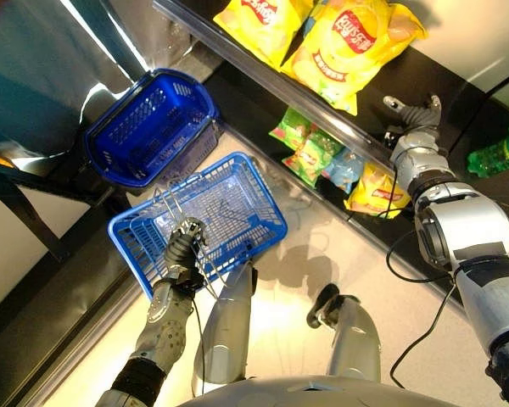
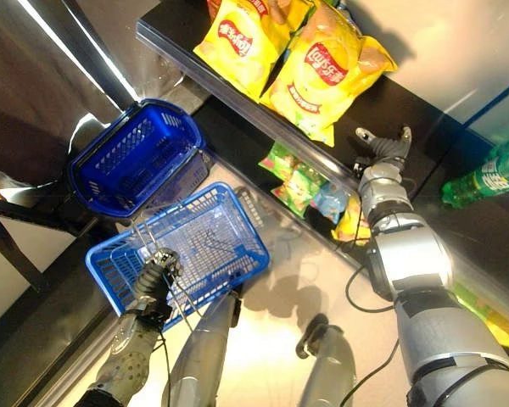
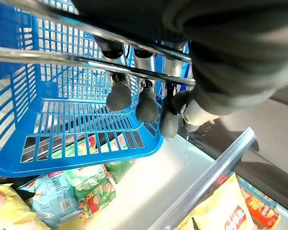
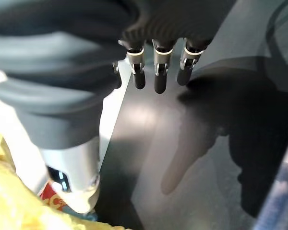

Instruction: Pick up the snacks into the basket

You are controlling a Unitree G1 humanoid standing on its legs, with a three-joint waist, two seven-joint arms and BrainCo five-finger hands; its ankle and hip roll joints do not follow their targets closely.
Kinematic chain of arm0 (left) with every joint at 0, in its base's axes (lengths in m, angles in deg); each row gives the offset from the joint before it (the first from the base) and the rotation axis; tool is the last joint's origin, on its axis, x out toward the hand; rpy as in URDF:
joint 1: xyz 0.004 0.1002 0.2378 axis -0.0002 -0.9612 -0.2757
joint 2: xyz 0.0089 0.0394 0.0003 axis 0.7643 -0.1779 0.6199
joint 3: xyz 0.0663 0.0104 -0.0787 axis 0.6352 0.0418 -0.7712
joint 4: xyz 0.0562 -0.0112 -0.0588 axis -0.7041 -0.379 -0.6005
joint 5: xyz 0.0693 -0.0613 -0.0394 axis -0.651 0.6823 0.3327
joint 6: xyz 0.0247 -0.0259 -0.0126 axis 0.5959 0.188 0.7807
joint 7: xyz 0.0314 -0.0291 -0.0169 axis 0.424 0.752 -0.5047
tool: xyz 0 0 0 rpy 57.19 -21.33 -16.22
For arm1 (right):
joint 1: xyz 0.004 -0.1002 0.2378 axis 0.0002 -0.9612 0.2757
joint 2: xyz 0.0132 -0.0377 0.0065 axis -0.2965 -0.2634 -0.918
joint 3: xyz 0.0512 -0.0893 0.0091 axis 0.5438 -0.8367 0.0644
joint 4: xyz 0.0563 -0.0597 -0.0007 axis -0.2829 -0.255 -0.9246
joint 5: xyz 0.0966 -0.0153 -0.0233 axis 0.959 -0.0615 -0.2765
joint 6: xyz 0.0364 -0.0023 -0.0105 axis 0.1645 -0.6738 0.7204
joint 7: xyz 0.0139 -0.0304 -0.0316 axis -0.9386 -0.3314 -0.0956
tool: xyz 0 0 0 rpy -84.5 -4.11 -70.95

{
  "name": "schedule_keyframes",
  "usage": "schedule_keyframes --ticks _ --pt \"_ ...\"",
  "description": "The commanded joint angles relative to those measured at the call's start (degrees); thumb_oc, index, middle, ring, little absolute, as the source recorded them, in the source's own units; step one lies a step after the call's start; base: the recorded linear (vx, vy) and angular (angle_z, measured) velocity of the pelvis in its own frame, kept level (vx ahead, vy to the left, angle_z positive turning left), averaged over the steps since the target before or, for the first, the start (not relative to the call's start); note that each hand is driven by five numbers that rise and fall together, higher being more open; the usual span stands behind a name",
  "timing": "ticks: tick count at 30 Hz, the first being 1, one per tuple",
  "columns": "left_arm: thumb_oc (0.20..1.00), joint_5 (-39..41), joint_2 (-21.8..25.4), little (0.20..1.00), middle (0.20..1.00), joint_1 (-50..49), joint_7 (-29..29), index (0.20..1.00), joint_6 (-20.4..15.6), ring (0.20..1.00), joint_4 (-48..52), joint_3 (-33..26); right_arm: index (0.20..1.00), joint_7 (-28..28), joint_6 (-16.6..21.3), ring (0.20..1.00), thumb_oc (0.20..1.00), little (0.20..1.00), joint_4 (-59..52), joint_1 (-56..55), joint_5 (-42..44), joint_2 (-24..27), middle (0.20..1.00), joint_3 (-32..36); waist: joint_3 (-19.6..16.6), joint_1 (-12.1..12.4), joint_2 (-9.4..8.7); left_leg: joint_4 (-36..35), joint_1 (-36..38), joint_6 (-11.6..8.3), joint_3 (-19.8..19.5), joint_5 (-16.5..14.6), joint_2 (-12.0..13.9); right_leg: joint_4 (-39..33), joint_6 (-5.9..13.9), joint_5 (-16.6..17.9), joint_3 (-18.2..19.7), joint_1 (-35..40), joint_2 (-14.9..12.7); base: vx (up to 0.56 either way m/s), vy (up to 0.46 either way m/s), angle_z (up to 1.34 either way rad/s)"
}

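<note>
Fingers of the left hand (image 1: 185,240) were curled round the wire handles (image 3: 62,57) of the basket (image 1: 237,193), which hung low at the robot's left; the left wrist view showed the dark tips hooked over both metal bars, with the blue mesh bottom behind them holding nothing. Beyond that basket, further to the left, a second, darker blue basket (image 1: 148,127) stood upright against a grey wall.

The right hand (image 1: 414,113) was stretched out over the dark shelf (image 4: 182,158), at the right of the snacks. Its fingers (image 4: 157,72) were straight and spread, the thumb apart, and it held nothing; in its own wrist view the tips hovered just above the bare shelf top, not touching any bag.

The snacks lay on the shelves, none in the basket. On the lower level, just left of the right forearm, a cluster of small bags sat together: green ones (image 1: 308,146), a pale blue one (image 1: 346,168) and a yellow one (image 1: 375,192). On the upper shelf, beyond the metal rail, two large yellow chip bags (image 1: 349,44) lay side by side. A green bottle (image 1: 500,154) lay at the far right, well apart from the hand.
</note>
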Motion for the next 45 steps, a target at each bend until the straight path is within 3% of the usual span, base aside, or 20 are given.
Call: schedule_keyframes --ticks 1,14,35,36,37,45 --pt "0.200 -0.04 0.62 0.200 0.200 1.07 3.24 0.200 -4.78 0.200 8.86 0.03 1.000 -0.87 3.96 1.000 1.000 1.000 -1.20 4.00 1.79 3.69 1.000 -1.77 -1.74 1.64 2.00 -1.51 2.13 4.48 2.27 -3.95 -1.50 1.91 2.61 4.24 0.59 -3.17 1.38 0.02 -0.021 0.12" --pt "0.200 0.16 1.46 0.200 0.200 1.43 2.98 0.200 -5.03 0.200 9.81 0.37 1.000 -1.68 2.64 1.000 1.000 1.000 -0.78 11.53 -1.36 3.89 1.000 -6.80 -0.19 3.60 2.16 -2.31 1.75 4.32 1.44 -3.08 -1.97 1.46 2.91 4.27 -0.57 -2.47 1.02 0.01 -0.018 0.05" --pt "0.200 0.53 2.23 0.200 0.200 1.25 3.10 0.200 -4.01 0.200 11.45 0.04 1.000 -2.71 1.62 1.000 1.000 1.000 1.53 13.19 3.01 10.19 1.000 -5.59 -0.08 6.18 2.60 -3.20 0.55 4.07 -0.43 -2.46 -2.90 1.81 3.26 3.50 -3.14 -2.22 -0.28 0.02 -0.014 0.10" --pt "0.200 0.65 2.34 0.200 0.200 1.18 3.11 0.200 -3.90 0.200 11.60 0.01 0.354 -2.52 1.71 0.354 0.354 0.354 1.57 13.23 3.55 10.41 0.354 -5.40 -0.06 6.24 2.66 -3.20 0.39 4.09 -0.45 -2.43 -2.92 1.94 3.23 3.43 -3.13 -2.32 -0.35 0.00 0.006 0.06" --pt "0.200 0.65 2.35 0.200 0.200 1.17 3.10 0.200 -3.89 0.200 11.62 0.01 0.200 -2.53 1.72 0.200 0.200 0.200 1.57 13.22 3.57 10.42 0.200 -5.40 -0.08 6.24 2.65 -3.18 0.36 4.09 -0.45 -2.44 -2.93 1.96 3.23 3.42 -3.13 -2.34 -0.36 0.00 0.008 0.06" --pt "0.200 1.13 2.57 0.200 0.200 0.37 3.11 0.200 -3.35 0.200 11.87 0.00 0.200 -1.56 1.80 0.200 0.200 0.200 2.19 13.94 4.08 10.85 0.200 -5.10 -0.35 5.99 2.81 -3.34 0.07 4.18 -0.59 -2.33 -3.12 2.31 3.12 3.30 -3.31 -2.84 -0.47 0.00 0.001 0.00"
